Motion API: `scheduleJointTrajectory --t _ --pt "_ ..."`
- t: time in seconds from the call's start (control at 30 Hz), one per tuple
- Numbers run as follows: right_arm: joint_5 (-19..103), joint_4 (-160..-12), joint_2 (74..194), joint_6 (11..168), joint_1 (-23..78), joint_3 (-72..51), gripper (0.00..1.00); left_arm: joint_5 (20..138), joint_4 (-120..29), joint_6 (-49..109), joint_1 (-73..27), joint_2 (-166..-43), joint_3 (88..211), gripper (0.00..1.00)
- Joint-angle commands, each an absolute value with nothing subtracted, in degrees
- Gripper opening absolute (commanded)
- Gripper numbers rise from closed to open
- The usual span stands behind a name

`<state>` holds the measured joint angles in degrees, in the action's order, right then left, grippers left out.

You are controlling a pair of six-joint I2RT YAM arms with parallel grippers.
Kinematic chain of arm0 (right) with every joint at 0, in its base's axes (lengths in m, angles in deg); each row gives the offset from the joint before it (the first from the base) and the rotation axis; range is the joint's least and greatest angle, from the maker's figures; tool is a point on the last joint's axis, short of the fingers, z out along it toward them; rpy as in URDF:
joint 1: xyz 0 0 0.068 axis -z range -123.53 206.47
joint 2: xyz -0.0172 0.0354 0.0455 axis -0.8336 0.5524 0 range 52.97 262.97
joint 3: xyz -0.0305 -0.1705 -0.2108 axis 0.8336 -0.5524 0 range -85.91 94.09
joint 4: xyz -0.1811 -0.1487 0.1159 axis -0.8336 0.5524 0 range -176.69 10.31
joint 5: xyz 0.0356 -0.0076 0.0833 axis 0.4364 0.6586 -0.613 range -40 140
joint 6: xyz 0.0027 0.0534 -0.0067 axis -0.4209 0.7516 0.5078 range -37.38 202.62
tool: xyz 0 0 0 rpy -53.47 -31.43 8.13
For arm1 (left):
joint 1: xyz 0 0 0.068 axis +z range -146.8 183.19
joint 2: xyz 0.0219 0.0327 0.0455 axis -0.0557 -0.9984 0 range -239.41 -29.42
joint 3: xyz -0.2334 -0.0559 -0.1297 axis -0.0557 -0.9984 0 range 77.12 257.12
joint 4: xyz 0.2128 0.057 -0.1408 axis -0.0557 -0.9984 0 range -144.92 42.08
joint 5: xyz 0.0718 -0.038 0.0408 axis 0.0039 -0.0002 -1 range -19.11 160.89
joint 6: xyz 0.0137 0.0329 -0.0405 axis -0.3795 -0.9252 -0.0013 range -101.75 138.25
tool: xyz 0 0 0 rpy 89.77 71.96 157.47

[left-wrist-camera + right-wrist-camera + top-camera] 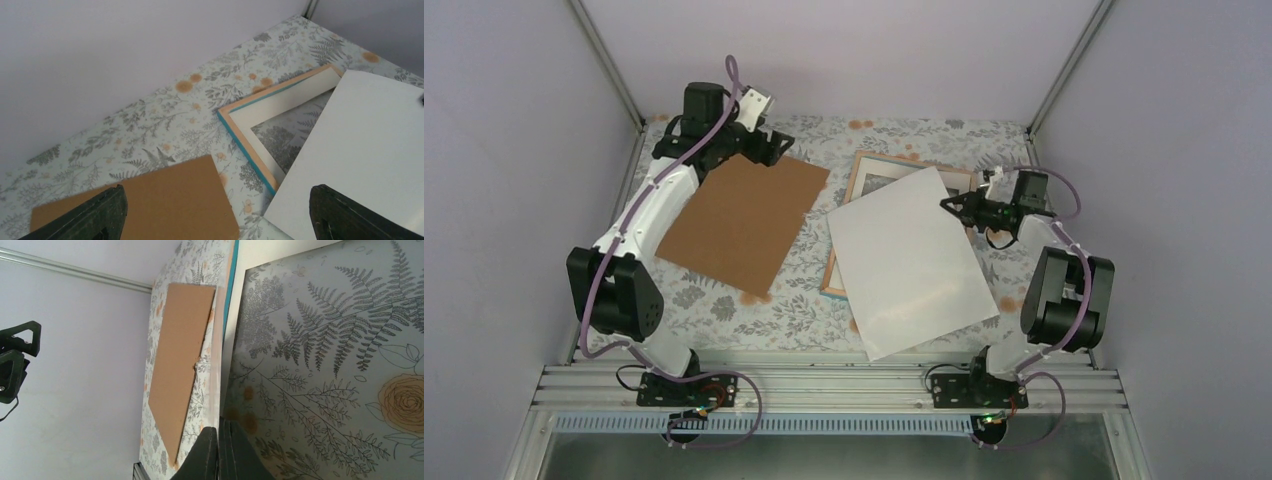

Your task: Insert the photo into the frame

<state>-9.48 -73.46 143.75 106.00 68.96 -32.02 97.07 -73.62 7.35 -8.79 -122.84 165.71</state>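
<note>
The photo [909, 260] is held in the air white back up, skewed above the frame [832, 285], covering most of it. The frame lies flat with its light wood side up, a turquoise edge showing [245, 150] and the cream mat [290, 97] inside it. My right gripper [951, 205] is shut on the photo's far right edge. In the right wrist view the photo [215, 390] is a thin pale strip running into the closed gripper [218, 429]. My left gripper [769, 145] is open and empty above the brown backing board's far corner. It also shows in the left wrist view [220, 215], with the photo [370, 150] to its right.
The brown backing board [744, 220] lies flat on the floral tablecloth [724, 300], left of the frame; it also shows in both wrist views [150, 200] [182, 355]. White walls enclose the table on three sides. A metal rail [824, 385] runs along the near edge.
</note>
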Motion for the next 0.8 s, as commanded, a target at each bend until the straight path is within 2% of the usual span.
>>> scheduleJointTrajectory --t 0.0,0.13,0.33,0.53,0.77 --pt "-11.27 -73.59 144.83 101.74 69.06 -29.53 0.04 99.23 -75.87 6.68 -8.54 -124.38 163.2 0.9" --pt "-13.37 -72.31 147.81 99.0 69.07 -27.58 0.04 108.56 -76.65 14.44 -8.39 -127.48 158.24 0.9" --pt "-11.48 -69.09 151.41 95.18 69.05 -27.36 0.04 120.68 -66.64 28.84 -8.26 -131.28 145.4 0.9" --pt "-8.04 -70.63 152.72 95.8 69.33 -27.96 0.04 124.8 -60.23 38.31 -8.66 -139.53 142.55 0.89" --pt "-4.92 -74.07 153.16 99.04 69.83 -30.72 0.04 128.77 -53.13 43.59 -10.21 -143.84 139.56 0.82"
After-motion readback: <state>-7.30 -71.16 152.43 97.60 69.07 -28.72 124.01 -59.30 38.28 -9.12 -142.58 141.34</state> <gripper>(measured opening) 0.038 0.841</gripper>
